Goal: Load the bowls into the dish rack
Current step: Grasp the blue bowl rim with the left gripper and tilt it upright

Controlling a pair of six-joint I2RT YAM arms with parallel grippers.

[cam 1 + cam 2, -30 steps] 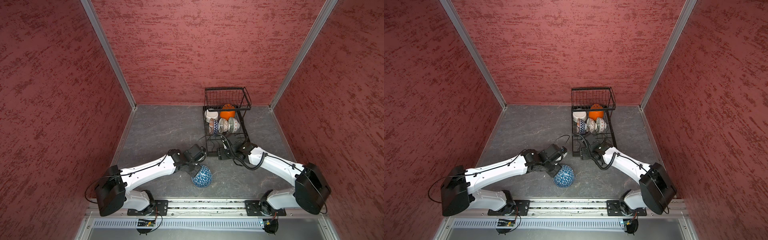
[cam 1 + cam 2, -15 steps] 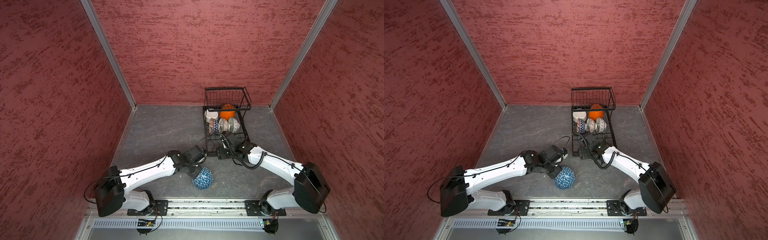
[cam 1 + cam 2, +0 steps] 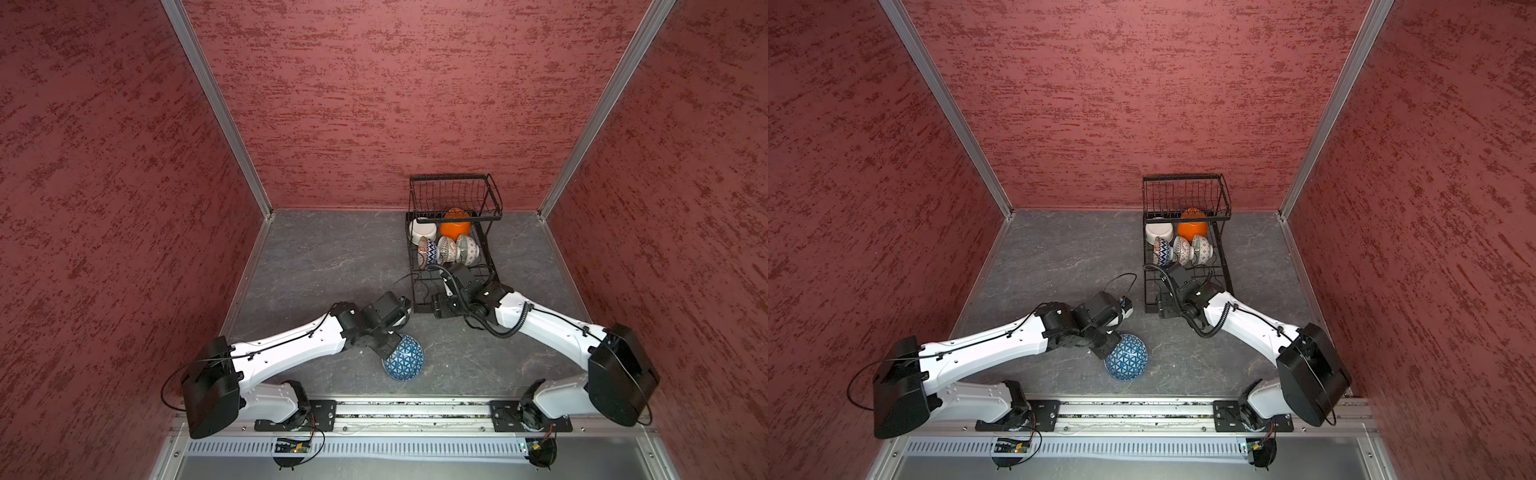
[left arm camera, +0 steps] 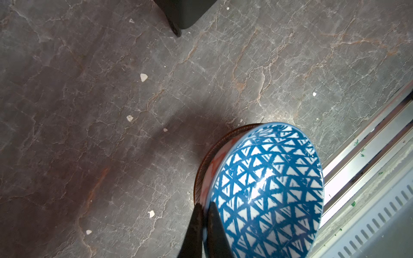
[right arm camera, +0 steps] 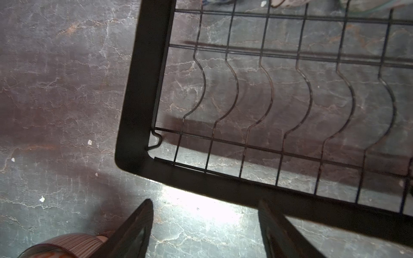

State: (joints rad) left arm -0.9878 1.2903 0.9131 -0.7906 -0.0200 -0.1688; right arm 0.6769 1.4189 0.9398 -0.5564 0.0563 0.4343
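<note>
Blue-patterned bowl [image 4: 266, 189], rim pinched in left hand [image 4: 205, 206], brown bowl [image 4: 204, 167] behind mostly hidden; right hand [image 5: 205, 202] spread.

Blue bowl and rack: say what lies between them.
The hands and a little bare tabletop lie between the blue bowl and the rack; both top views show it.
</note>
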